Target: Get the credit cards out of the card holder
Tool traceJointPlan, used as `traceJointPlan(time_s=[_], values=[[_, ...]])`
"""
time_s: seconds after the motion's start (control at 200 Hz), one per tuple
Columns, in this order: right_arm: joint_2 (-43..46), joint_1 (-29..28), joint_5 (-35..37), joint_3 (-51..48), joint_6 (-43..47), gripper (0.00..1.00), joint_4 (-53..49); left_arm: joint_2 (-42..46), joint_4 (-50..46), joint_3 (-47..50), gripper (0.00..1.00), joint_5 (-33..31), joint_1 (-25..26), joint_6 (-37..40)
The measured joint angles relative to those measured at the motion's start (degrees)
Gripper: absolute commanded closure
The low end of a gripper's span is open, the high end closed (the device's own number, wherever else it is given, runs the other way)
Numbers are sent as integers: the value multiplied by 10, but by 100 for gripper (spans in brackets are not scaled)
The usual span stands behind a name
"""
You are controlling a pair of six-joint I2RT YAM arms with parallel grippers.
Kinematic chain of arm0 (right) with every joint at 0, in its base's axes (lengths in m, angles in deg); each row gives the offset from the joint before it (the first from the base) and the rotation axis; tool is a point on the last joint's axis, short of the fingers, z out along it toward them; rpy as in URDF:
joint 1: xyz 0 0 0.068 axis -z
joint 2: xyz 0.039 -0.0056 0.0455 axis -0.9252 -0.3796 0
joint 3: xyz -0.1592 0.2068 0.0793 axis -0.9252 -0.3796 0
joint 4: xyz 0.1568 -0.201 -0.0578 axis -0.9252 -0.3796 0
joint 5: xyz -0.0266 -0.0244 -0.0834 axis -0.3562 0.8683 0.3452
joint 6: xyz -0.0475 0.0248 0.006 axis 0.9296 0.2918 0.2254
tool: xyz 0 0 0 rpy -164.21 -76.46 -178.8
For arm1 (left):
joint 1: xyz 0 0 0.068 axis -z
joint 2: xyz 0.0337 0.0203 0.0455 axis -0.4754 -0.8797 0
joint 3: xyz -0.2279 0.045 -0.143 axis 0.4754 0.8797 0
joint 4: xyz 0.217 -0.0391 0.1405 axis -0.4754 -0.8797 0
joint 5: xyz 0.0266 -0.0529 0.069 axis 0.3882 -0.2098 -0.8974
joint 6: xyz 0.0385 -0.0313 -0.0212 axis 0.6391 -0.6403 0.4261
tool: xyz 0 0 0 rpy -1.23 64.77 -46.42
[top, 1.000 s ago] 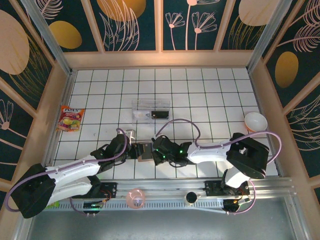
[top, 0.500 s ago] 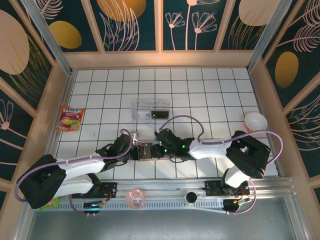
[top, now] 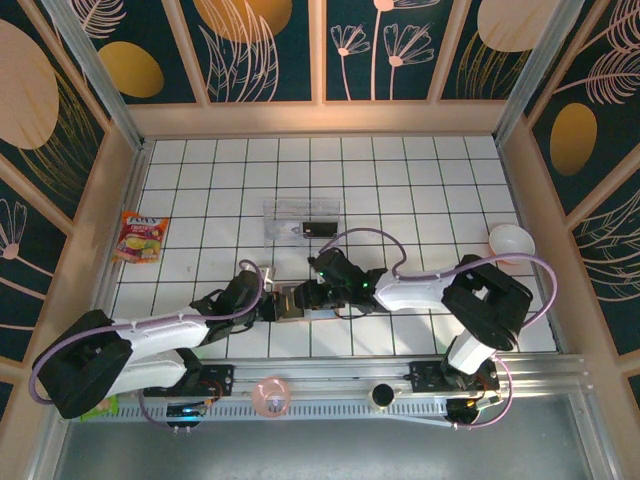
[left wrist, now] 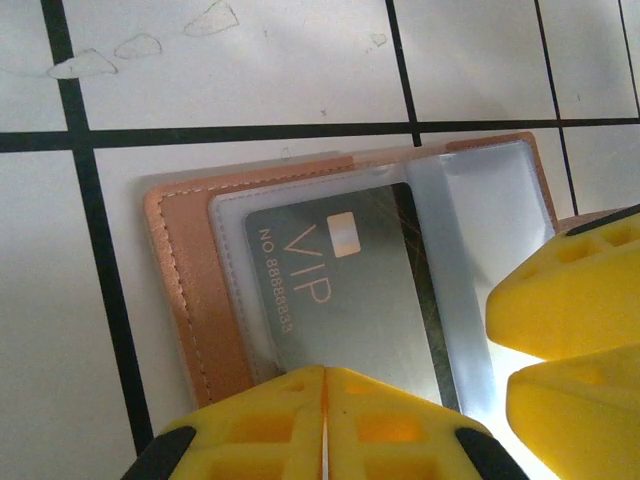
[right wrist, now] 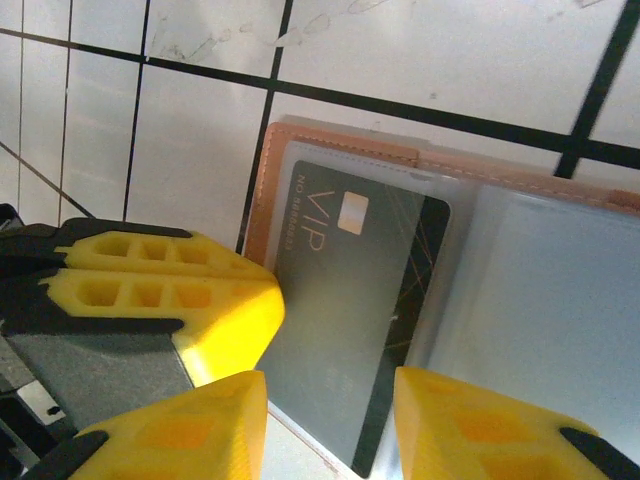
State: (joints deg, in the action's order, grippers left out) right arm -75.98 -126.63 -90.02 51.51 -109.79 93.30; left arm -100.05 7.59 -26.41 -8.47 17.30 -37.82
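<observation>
- Card holder [top: 290,301]: lying open on the table [top: 400,180], near centre, between both grippers.
- Black VIP card [left wrist: 350,300]: tucked inside the holder.
- Left gripper [left wrist: 325,425]: jaws pressed together at the holder's left edge.
- Right gripper [right wrist: 325,405]: jaws spread, astride the card.

Card holder [left wrist: 185,290]: matt tan leather-like skin, stitched edge, cloudy smooth plastic sleeves; credit card [left wrist: 350,300]: dark, smooth, faintly glossy; tabletop [left wrist: 250,60]: smooth white, lightly scuffed.

Overhead plus two close wrist views of card holder [left wrist: 190,290]
</observation>
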Motion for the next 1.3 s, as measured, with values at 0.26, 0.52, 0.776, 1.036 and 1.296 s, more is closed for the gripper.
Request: traceJointPlan(time_s=[0.26, 0.52, 0.776, 1.036, 1.296], values=[[-24, 0, -12, 13, 0, 64, 4, 0, 6, 2, 91, 0, 0, 0], [-40, 0, -12, 20, 0, 64, 0, 0, 11, 5, 92, 0, 0, 0], [-42, -14, 24, 46, 0, 64, -43, 0, 17, 8, 94, 0, 0, 0], [-42, -34, 87, 66, 0, 64, -92, -4, 24, 9, 95, 0, 0, 0], [-42, -45, 123, 74, 0, 63, -114, -1, 19, 9, 95, -1, 0, 0]])
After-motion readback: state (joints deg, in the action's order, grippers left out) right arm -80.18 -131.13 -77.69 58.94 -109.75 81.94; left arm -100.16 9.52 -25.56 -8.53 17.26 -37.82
